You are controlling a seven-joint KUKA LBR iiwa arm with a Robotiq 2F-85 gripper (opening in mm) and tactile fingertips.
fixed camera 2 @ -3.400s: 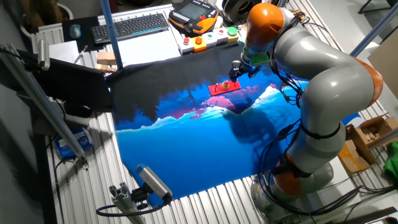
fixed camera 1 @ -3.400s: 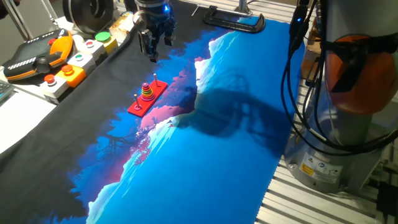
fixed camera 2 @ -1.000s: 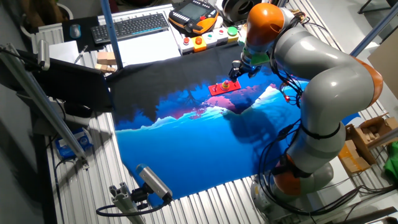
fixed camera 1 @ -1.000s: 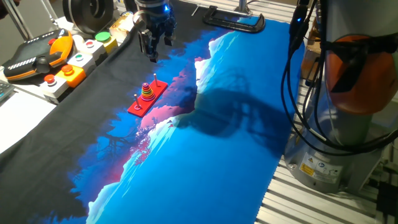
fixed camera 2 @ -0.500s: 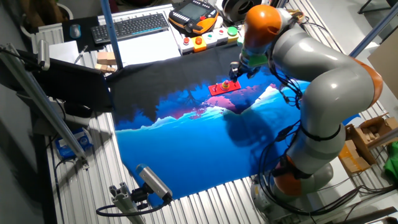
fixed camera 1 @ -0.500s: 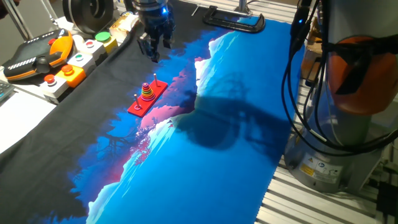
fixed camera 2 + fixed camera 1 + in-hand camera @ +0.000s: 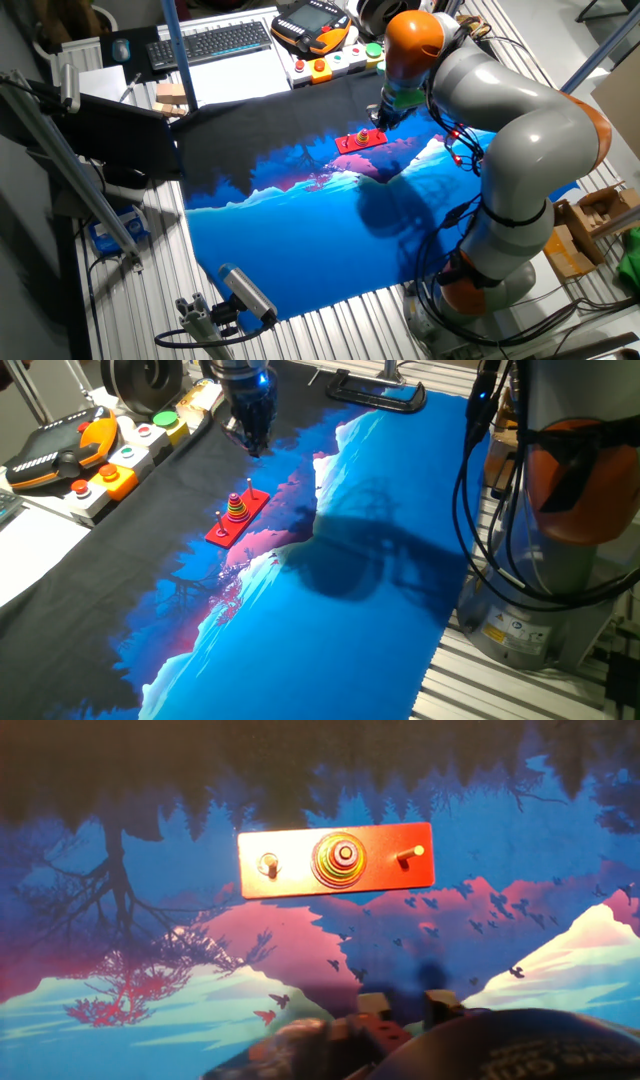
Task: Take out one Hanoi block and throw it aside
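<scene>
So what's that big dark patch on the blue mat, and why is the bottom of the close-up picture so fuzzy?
In both fixed views the patch is the arm's shadow falling on the blue mat. In the hand view the red Hanoi base looks fairly sharp, but the dark shapes along the bottom, probably the gripper, sit too close to the lens and blur.

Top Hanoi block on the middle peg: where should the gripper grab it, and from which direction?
Grip the top block by its outer rim, opposite sides, coming straight down from above. The stack sits threaded on an upright peg on the red base, so it probably only lifts off vertically. The gripper hangs high, off to one side.
</scene>
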